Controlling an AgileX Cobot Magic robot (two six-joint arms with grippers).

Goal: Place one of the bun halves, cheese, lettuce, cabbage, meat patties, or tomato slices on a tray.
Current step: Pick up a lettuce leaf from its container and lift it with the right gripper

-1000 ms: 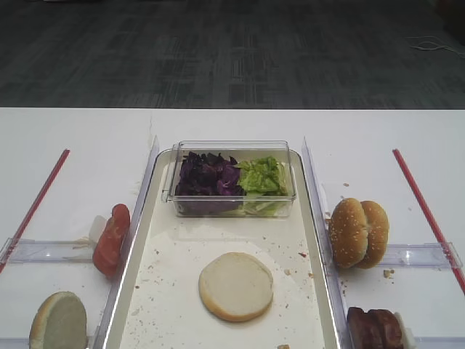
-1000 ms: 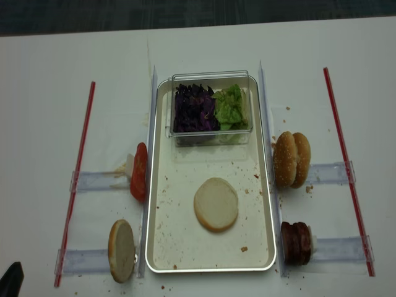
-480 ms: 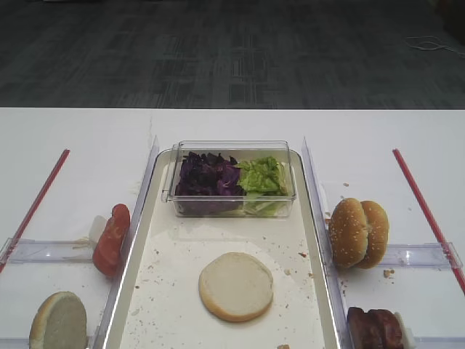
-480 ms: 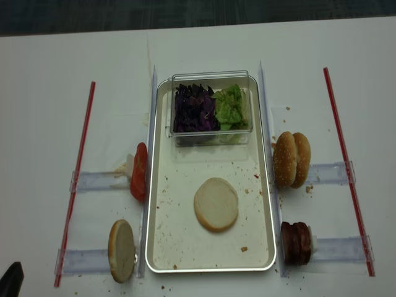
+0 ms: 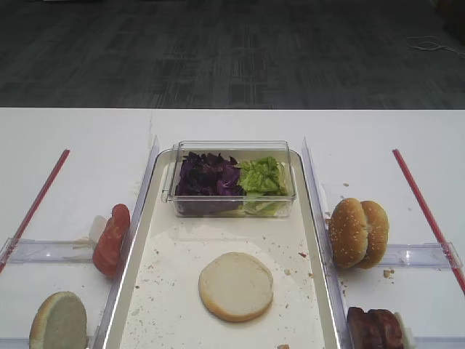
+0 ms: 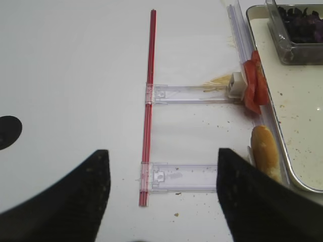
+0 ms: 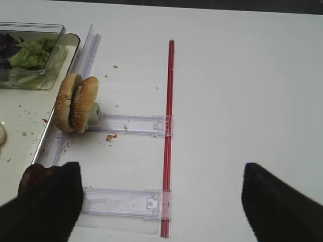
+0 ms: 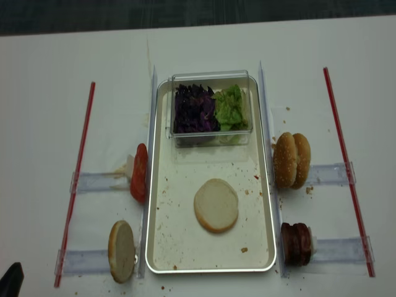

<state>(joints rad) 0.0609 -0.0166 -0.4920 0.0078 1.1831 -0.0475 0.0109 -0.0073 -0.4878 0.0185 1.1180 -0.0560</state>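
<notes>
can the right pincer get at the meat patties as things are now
Probably yes. The right pincer is open and empty, and the meat patties stand on edge beside the tray, near its left finger, with nothing over them.

Dark purple cabbage [image 8: 195, 109] is sitting beside light green lettuce [image 8: 231, 107]. A pale cream bun half [image 8: 216, 205] is lying on the silver, crumb-speckled tray [image 8: 179, 247].

No readable text, label, brand, number or sign appears on anything in these views.
</notes>
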